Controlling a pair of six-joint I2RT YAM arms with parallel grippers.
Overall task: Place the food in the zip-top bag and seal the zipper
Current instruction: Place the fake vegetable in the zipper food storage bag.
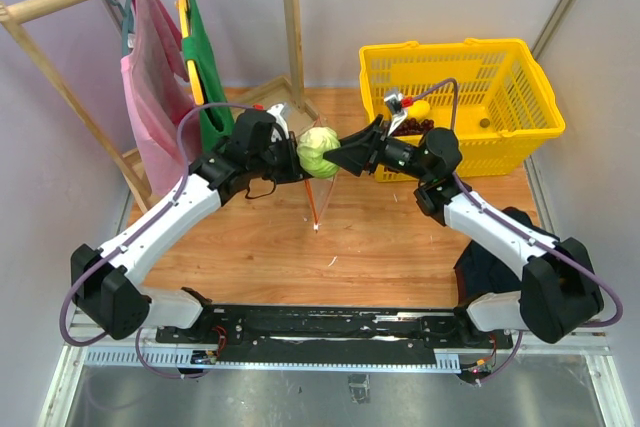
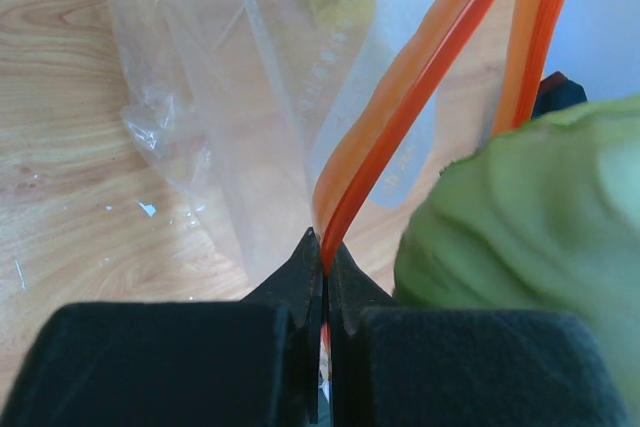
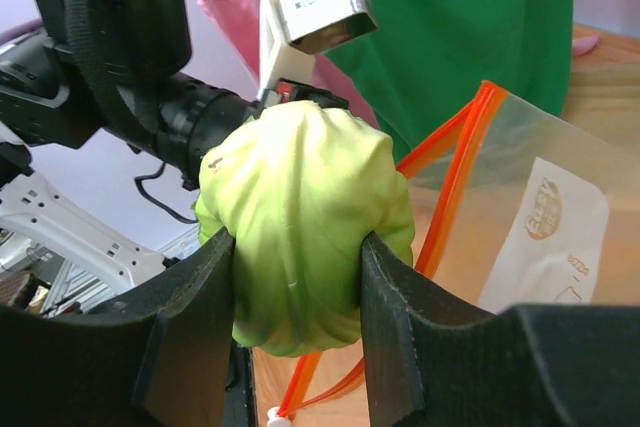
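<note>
Left gripper (image 2: 322, 247) was clenched on the zipper (image 2: 400, 117), pinching the orange strip at the bag (image 2: 250, 97) mouth. The bag hung from it over the table (image 1: 390, 237). Right gripper (image 3: 297, 247) grasped the cabbage (image 3: 305, 217) between both fingers, held in the air just beside the bag mouth and the left gripper. Yellow piece (image 1: 421, 107) and berries (image 1: 414, 126) sat in the basket (image 1: 520, 87).

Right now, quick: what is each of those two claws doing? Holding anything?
Left gripper: shut on the orange zipper.
Right gripper: closed around the green cabbage.
</note>
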